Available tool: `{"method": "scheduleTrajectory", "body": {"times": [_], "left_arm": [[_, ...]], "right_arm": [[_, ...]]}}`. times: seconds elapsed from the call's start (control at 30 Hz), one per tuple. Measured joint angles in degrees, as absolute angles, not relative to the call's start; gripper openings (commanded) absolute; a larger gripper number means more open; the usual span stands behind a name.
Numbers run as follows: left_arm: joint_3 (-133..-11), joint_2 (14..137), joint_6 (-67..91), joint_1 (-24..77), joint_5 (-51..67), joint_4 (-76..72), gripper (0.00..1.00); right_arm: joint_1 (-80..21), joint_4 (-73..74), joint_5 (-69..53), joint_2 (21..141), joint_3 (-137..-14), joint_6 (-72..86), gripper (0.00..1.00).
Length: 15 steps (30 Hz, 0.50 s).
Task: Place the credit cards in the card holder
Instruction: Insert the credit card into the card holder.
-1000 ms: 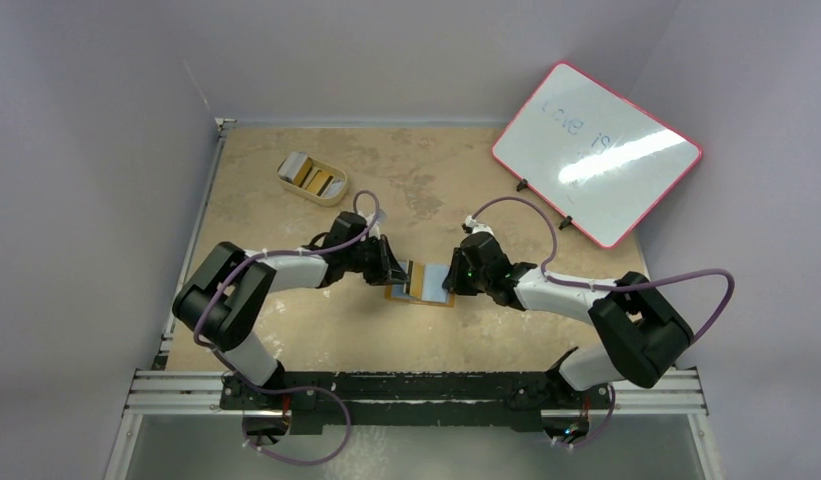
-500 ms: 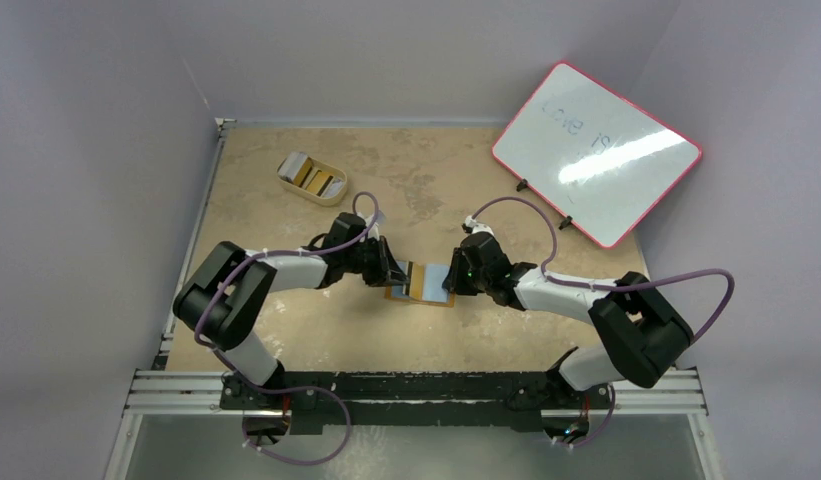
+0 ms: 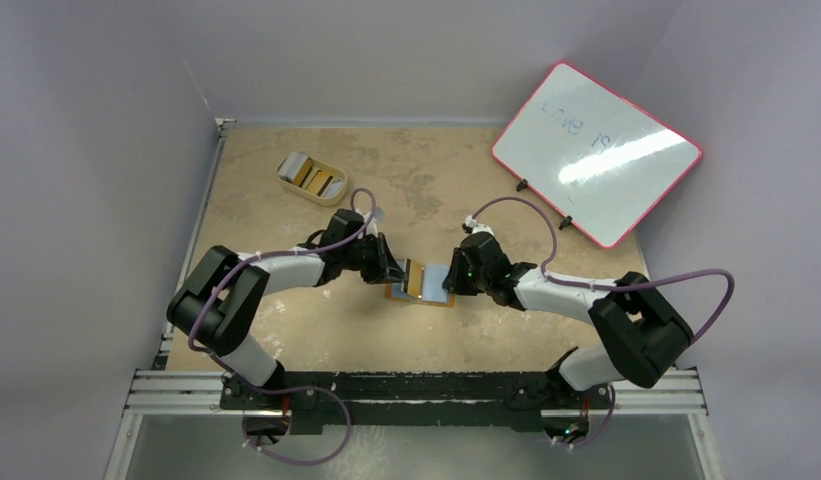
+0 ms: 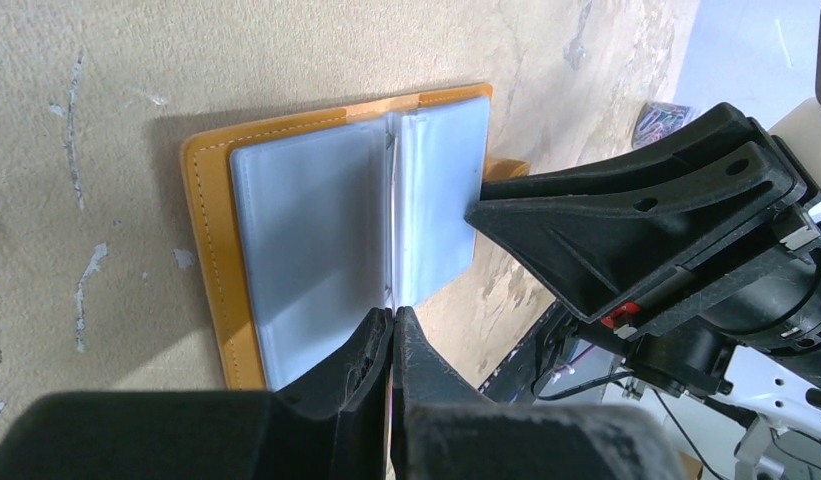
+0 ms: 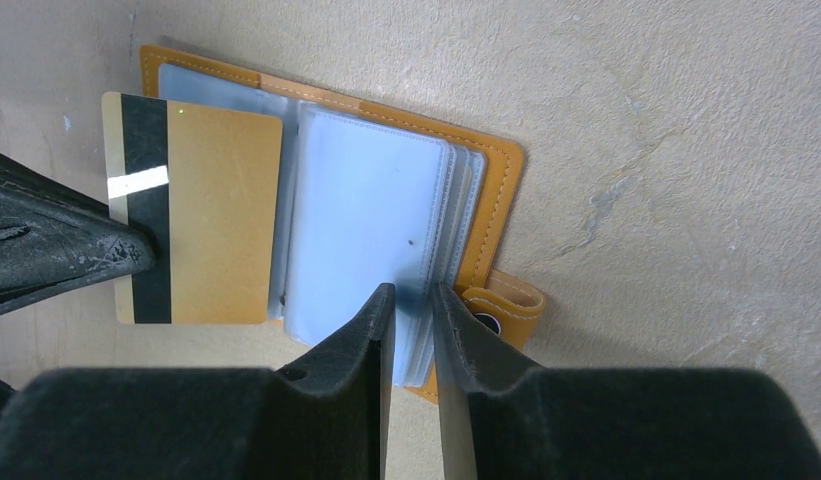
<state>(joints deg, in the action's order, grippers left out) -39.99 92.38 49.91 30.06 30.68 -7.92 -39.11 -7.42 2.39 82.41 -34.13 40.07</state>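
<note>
The card holder (image 3: 433, 295) lies open mid-table, orange-tan with grey-blue plastic sleeves (image 5: 361, 215); its snap tab (image 5: 506, 305) sticks out at one side. My left gripper (image 3: 398, 272) is shut on a gold-brown credit card (image 5: 221, 215) with a black stripe. It holds the card over the holder's left half, at the fold. In the left wrist view the card shows edge-on (image 4: 395, 215) between my shut fingers (image 4: 371, 350). My right gripper (image 5: 413, 300) is closed to a narrow gap on the near edge of the right-hand sleeves. More cards stand in a cream tray (image 3: 311, 178).
A white board with a red rim (image 3: 596, 150) leans at the back right. The cream tray stands at the back left near the wall. Both arms meet over the middle of the table, fingertips a few centimetres apart.
The left arm has shifted a little left and turned. The gold card now stands more on edge over the holder's fold. The right gripper has not moved.
</note>
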Motion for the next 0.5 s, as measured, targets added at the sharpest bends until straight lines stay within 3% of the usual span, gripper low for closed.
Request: {"method": "scheduleTrajectory", "body": {"times": [0.5], "left_arm": [[-39.99, 92.82, 50.48, 30.06, 31.4, -11.31, 0.0]], "right_arm": [[-39.11, -7.42, 2.39, 82.41, -34.13, 40.07, 0.23]]}}
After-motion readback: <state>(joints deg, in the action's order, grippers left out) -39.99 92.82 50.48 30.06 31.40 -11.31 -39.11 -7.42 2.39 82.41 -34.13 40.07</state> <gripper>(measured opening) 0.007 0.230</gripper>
